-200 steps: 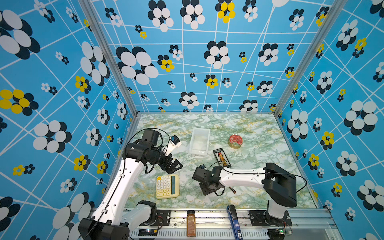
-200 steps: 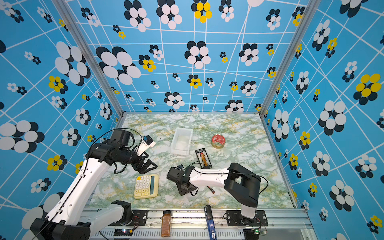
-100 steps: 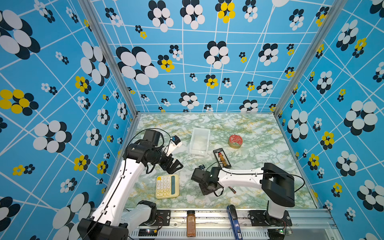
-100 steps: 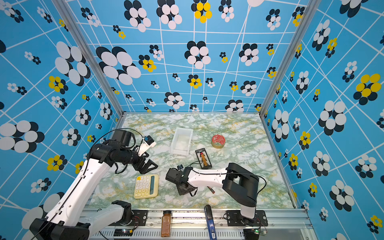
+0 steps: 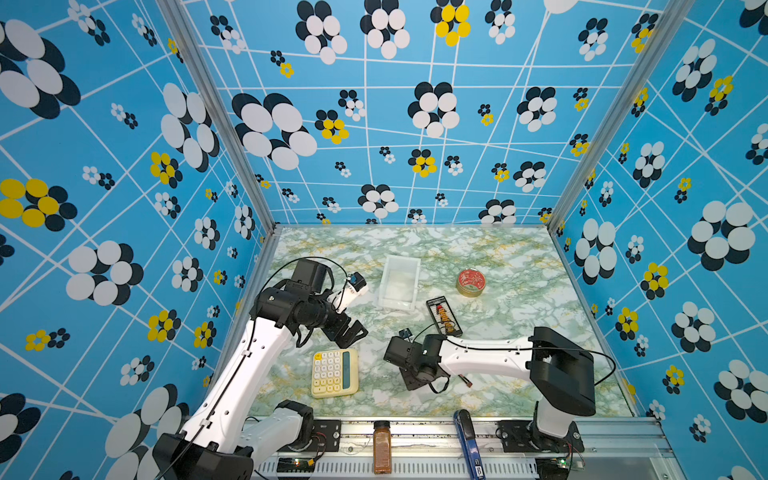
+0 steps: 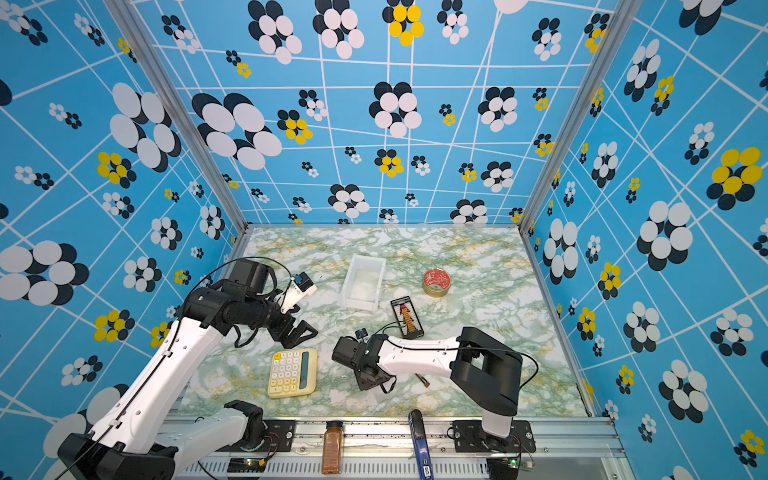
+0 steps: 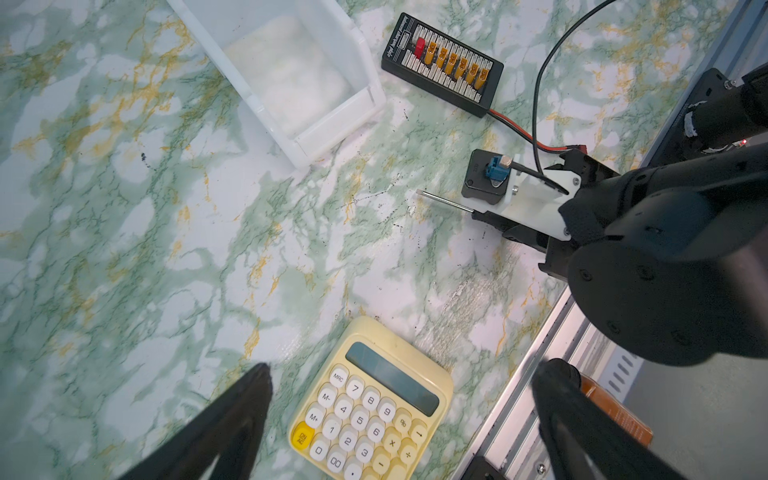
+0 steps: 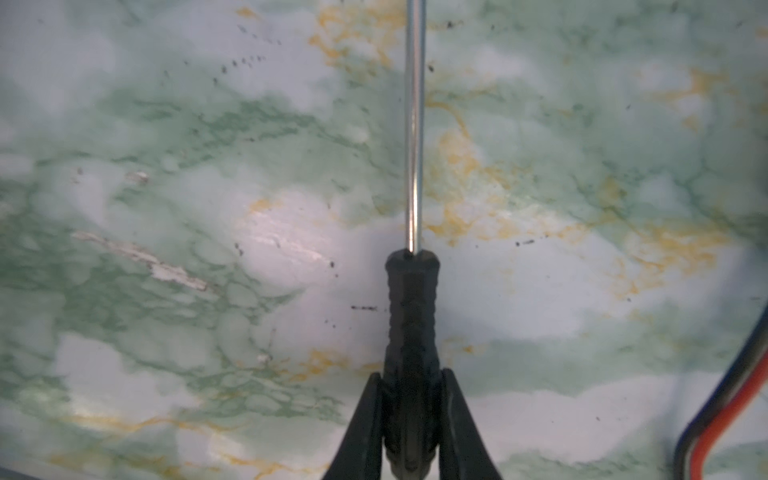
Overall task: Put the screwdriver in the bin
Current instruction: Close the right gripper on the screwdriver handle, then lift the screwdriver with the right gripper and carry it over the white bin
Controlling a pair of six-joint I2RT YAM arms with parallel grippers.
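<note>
Right tool (image 8: 410, 376) closed since earlier | grips screwdriver (image 8: 411, 316) handle | bin (image 5: 398, 304) apart

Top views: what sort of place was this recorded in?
Probably a lab robot-training cell, not a real workplace: a marbled tabletop boxed in by blue flower-printed walls, the left arm and right arm mounted on an aluminium rail, and unrelated props like a calculator.

I see the screwdriver (image 8: 411, 324) with a matt black, ribbed plastic handle and a bright polished metal shaft. The bin (image 7: 336, 124) is smooth, translucent white plastic. The tabletop (image 8: 166, 124) looks like glossy marbled film, scuffed in places. The calculator (image 7: 370, 407) is matt cream plastic.
</note>
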